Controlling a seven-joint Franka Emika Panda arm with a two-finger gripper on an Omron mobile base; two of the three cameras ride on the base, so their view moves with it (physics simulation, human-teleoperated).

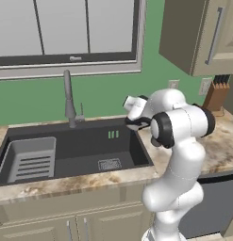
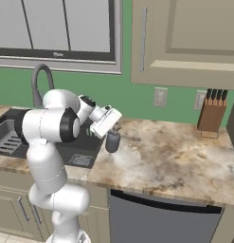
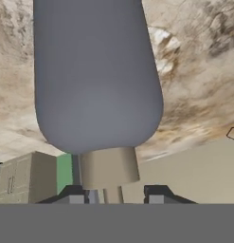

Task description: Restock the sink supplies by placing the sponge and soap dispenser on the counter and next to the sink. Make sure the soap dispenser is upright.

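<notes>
The grey soap dispenser (image 2: 112,141) stands upright on the beige marbled counter (image 2: 175,152), just right of the black sink (image 1: 80,146). My gripper (image 2: 112,128) comes down on it from above, open around its top. In the hand view the rounded bottle body (image 3: 97,76) is large, and its cap and thin pump stem sit between my fingertips (image 3: 158,193). Whether the base rests fully on the stone I cannot tell. The sponge is out of view.
A tall grey faucet (image 1: 68,99) rises behind the sink, and a grey slotted rack (image 1: 30,160) lies in its left half. A knife block (image 2: 212,116) stands at the counter's far right under a wall cabinet. Bare stone stretches right of the bottle.
</notes>
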